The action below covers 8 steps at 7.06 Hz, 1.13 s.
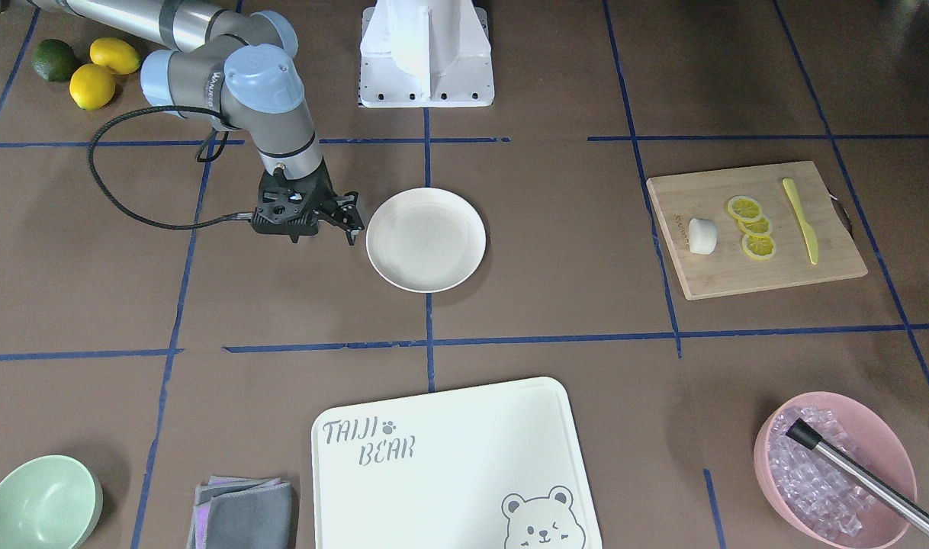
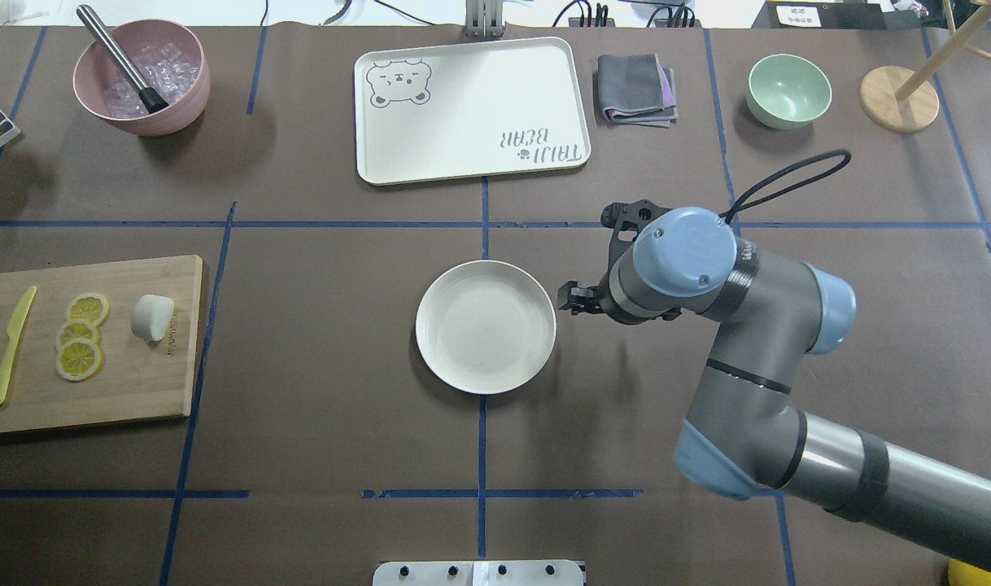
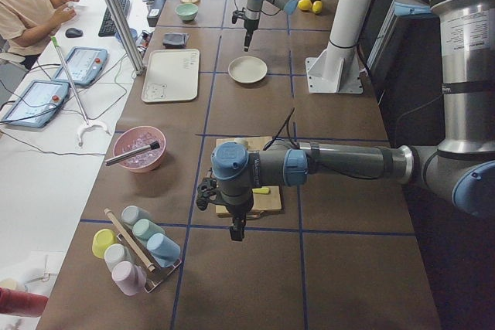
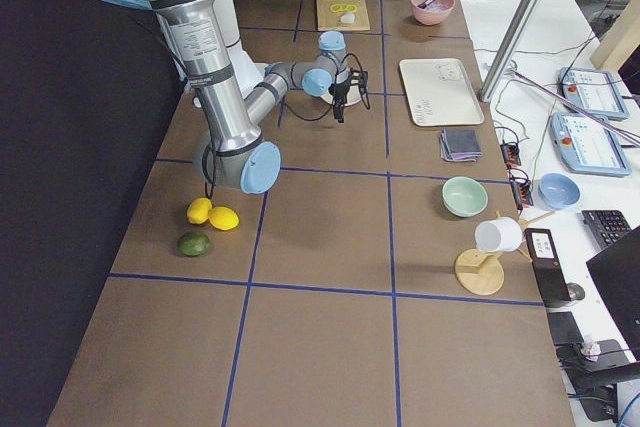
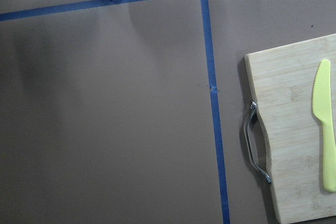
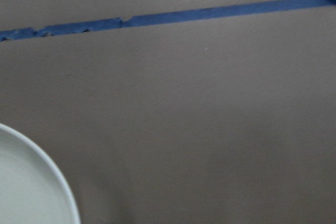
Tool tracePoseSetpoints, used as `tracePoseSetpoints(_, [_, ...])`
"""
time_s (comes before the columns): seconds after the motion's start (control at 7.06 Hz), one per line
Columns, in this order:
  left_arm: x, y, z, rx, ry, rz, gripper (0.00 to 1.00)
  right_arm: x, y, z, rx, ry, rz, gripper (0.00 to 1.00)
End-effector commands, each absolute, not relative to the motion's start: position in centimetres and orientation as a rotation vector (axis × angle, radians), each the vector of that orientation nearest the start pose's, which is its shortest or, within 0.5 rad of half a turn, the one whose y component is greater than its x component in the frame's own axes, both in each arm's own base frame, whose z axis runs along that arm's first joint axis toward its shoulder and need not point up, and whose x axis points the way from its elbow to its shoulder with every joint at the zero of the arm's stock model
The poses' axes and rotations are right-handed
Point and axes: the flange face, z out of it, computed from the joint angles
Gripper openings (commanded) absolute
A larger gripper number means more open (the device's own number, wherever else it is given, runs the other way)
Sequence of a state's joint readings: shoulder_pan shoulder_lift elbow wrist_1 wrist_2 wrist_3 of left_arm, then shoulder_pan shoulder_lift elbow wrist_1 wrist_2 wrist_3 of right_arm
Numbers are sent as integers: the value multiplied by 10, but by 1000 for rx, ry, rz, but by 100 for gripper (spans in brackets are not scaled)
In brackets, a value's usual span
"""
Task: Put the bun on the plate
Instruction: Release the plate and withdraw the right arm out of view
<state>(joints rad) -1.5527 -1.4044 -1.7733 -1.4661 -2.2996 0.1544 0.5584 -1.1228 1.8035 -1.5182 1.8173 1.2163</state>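
The bun (image 1: pixel 702 235) (image 2: pixel 152 317) is a small white lump lying on a wooden cutting board (image 1: pixel 739 274) (image 5: pixel 294 129), beside three lemon slices (image 1: pixel 754 226) and a yellow knife (image 1: pixel 802 221). The empty cream plate (image 1: pixel 426 240) (image 2: pixel 486 327) sits mid-table. My right gripper (image 1: pixel 351 219) (image 2: pixel 573 297) hangs just off the plate's rim on my right side, open and holding nothing. My left gripper (image 3: pixel 234 229) hovers past the board's handle end, far from the bun. It shows only in the exterior left view, so I cannot tell its state.
A white bear-printed tray (image 1: pixel 449 450), a pink bowl of ice with a muddler (image 1: pixel 830 465), a green bowl (image 1: pixel 37 503) and a folded cloth (image 1: pixel 243 511) line the far side. Lemons and a lime (image 1: pixel 91 69) lie near the robot. A cup rack (image 3: pixel 135 245) stands at the left end.
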Motion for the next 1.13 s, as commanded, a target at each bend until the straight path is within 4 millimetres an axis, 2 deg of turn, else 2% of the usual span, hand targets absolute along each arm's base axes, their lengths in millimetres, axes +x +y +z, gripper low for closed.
tracePoseSetpoints(0.0, [-59,-417,648,-15,732,141,100,-343,-432,324,108,-668,-114,100])
tracePoseSetpoints(0.28, [-59,-417,648,-14,732,142,100,-221,-433,390,93,-688,-234,100])
tracePoseSetpoints(0.42, [-59,-418,645,-7,733,149,100,-156,-433,433,89,-717,-294,100])
tracePoseSetpoints(0.57, [-59,-418,646,-8,733,148,100,-100,-429,477,86,-738,-342,100])
tracePoseSetpoints(0.71, [-59,-419,645,-5,730,151,100,-53,-423,523,87,-755,-387,100])
tracePoseSetpoints(0.85, [-59,-419,644,-4,731,152,100,-20,-411,560,75,-747,-396,100])
tracePoseSetpoints(0.99, [-59,-419,644,-6,731,147,100,0,-399,579,53,-743,-350,100])
